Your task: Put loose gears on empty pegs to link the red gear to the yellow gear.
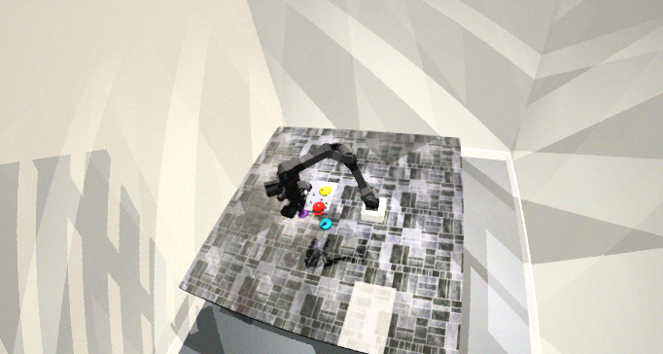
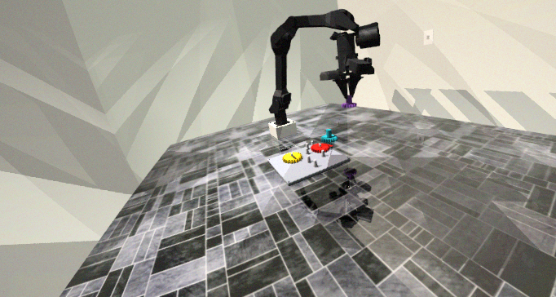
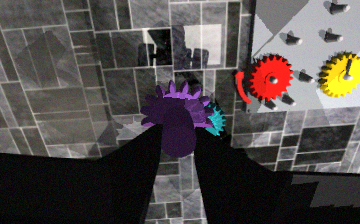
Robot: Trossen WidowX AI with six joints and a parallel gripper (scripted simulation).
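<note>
My gripper (image 2: 349,99) (image 3: 178,132) is shut on the handle of a purple gear (image 1: 303,214) (image 2: 349,104) (image 3: 174,102) and holds it high above the table, off to the side of the board. The grey board (image 2: 285,172) (image 3: 302,106) carries a red gear (image 1: 318,207) (image 2: 320,148) (image 3: 267,82) and a yellow gear (image 1: 325,191) (image 2: 292,157) (image 3: 338,82) with a black stripe. Several empty pegs stand on it, one of them (image 3: 306,76) between the two gears. A cyan gear (image 1: 326,224) (image 2: 328,138) (image 3: 216,120) stands on the table near the red gear, partly hidden by the purple gear in the wrist view.
The arm's white base (image 1: 373,214) (image 2: 282,130) stands on the patterned table (image 1: 423,253) (image 2: 183,245). A red arrow (image 3: 241,88) lies beside the red gear. The arm's shadow falls on the table near the board.
</note>
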